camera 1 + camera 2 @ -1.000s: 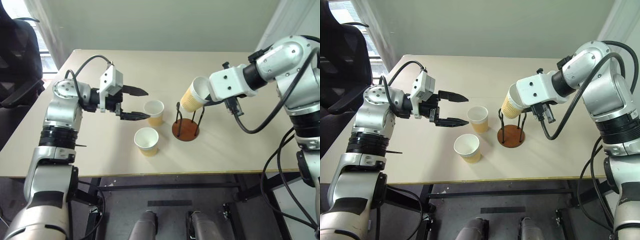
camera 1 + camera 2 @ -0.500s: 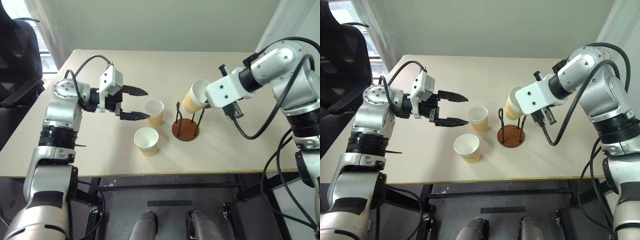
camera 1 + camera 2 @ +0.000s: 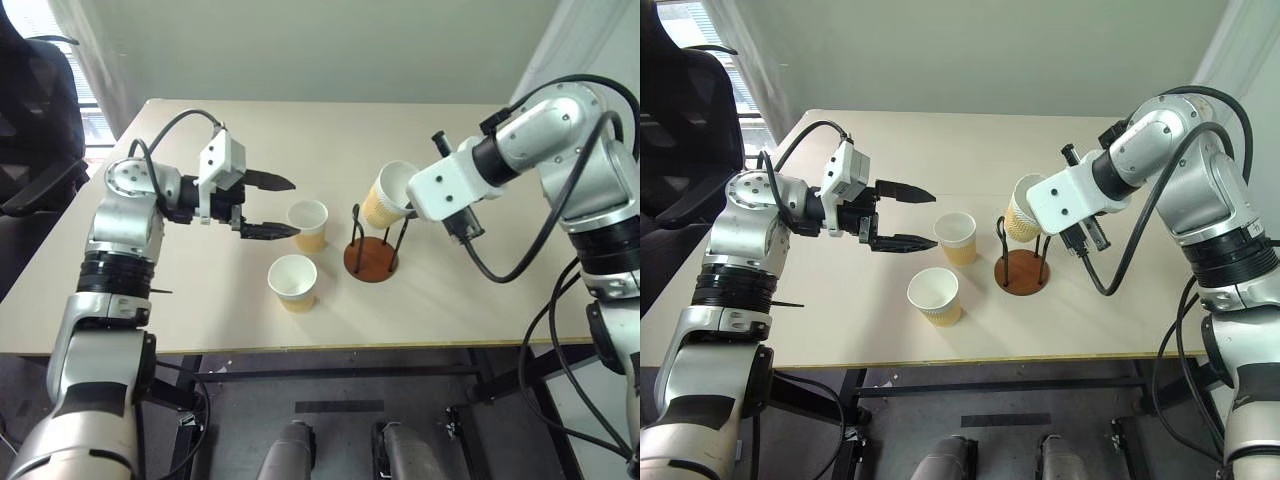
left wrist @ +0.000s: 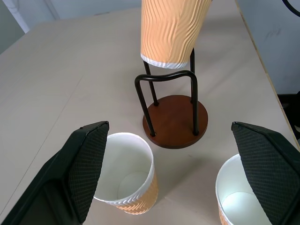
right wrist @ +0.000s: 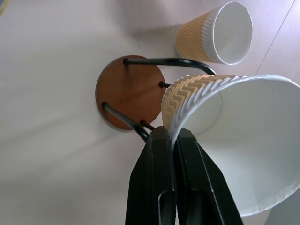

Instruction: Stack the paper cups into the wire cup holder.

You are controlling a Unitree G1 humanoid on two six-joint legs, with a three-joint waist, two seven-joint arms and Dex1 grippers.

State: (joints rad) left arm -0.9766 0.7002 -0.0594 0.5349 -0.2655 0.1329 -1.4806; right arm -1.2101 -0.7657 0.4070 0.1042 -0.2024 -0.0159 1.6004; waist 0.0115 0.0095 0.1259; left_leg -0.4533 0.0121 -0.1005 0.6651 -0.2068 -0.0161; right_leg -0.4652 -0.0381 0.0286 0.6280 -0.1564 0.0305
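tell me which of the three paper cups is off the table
The cup pinched at its rim by the right gripper, tilted above the wire cup holder. The other two cups stand upright on the table.

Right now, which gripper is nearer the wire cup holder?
Right. The right gripper pinches a paper cup's rim directly above the wire cup holder. The left gripper hangs open beyond the two cups on the table, farther off.

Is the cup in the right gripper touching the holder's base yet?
Apart. The left wrist view shows the held cup with its bottom up at the wire loops' tops, clear space between it and the holder's base.
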